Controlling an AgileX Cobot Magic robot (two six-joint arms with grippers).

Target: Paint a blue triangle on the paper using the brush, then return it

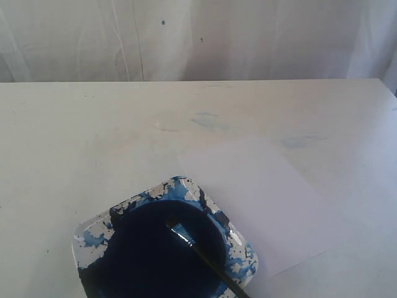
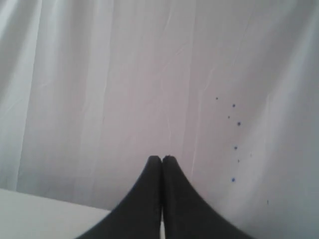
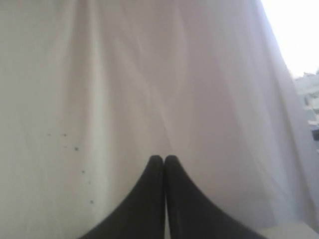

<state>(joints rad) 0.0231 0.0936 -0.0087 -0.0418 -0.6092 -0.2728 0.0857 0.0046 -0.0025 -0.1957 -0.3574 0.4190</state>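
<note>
1. Left tool (image 2: 162,158): two matte black fingers (image 2: 142,204) with a plain, smooth surface.
2. Each finger has a narrow rounded tip and curves out wide toward its base.
3. A thin pale seam runs between the pair.
4. Right tool (image 3: 164,158): same build, matte black, with rounded tips, flared bases and a thin seam down the middle.

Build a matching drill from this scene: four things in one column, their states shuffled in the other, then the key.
Things:
1. brush
2. paper
3. dish
4. left gripper

States:
A. shut, holding nothing
B. holds dark blue paint
C. blank and flat
D. lies slanted, tip over the blue

Pairs: 1-D, 2-C, 3-B, 4-A
</note>
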